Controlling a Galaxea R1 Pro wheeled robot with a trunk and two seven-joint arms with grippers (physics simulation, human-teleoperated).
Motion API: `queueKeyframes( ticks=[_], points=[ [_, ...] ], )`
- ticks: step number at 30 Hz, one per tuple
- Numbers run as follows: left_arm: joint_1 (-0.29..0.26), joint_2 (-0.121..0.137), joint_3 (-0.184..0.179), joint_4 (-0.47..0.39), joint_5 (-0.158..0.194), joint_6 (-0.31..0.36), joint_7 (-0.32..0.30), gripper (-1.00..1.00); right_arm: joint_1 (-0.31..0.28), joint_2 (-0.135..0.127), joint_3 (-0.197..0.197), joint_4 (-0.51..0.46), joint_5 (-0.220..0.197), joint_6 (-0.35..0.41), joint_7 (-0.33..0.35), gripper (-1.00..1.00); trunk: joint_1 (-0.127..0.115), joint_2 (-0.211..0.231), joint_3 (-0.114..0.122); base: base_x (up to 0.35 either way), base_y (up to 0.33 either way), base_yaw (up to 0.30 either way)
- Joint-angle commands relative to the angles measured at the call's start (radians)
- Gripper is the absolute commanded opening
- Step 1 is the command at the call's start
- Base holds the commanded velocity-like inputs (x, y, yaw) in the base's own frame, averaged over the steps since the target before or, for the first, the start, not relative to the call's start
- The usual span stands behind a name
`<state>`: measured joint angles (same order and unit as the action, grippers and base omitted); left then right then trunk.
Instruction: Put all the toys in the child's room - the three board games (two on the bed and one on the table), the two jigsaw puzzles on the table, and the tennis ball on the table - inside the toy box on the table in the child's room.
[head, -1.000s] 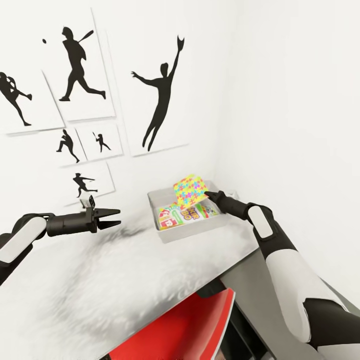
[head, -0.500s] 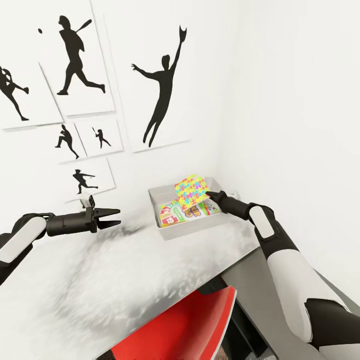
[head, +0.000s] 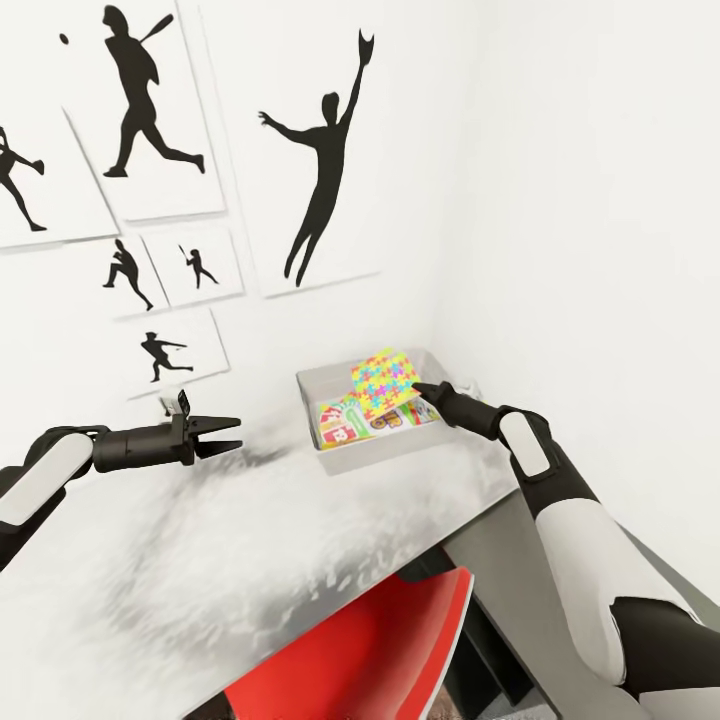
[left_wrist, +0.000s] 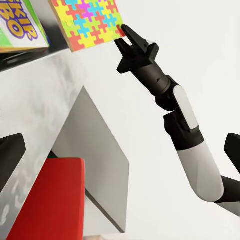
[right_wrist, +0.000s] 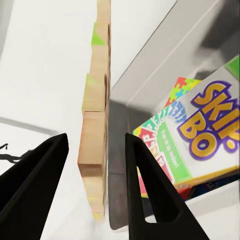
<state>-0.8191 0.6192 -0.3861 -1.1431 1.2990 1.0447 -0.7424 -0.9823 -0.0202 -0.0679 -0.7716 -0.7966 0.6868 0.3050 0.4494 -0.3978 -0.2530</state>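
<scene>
Both arms: glossy white shell segments w/ black joints betw. them. Forearms black, cylindrical, tapering to black two-finger tools: left tool (head: 226, 436), right tool (head: 421, 390). Right forearm has white oval panel. Fingers flat, pointed, matte black.

right gripper (left_wrist: 121, 34) jaws at jigsaw puzzle (left_wrist: 90, 21) corner | board game (left_wrist: 17, 25) | red chair (left_wrist: 47, 200)

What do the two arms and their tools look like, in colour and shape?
Both arms alternate smooth white shells with black joints. The left arm ends in a dark cylindrical wrist and a black left tool with two tapered fingers; a small black-and-white block sits on top of that wrist. The right arm has a white oval panel near the wrist and a black, angular right tool.
</scene>
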Motion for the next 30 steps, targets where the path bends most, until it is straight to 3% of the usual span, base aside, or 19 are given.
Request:
queueKeyframes(
  ticks=[1, 30],
  points=[
    [-0.002, 0.001, -0.002, 0.001, 0.000, 0.003, -0.005, 1.00, -0.001, 0.000, -0.003, 0.000, 0.000, 0.006, 0.003, -1.00, 0.001, -0.002, -0.004, 0.000, 0.000, 0.000],
    [-0.003, -0.004, -0.002, 0.000, 0.000, 0.003, -0.005, 1.00, -0.001, 0.000, -0.001, -0.055, 0.002, 0.007, 0.001, -1.00, 0.001, -0.002, -0.051, 0.000, 0.000, 0.000]
  ],
)
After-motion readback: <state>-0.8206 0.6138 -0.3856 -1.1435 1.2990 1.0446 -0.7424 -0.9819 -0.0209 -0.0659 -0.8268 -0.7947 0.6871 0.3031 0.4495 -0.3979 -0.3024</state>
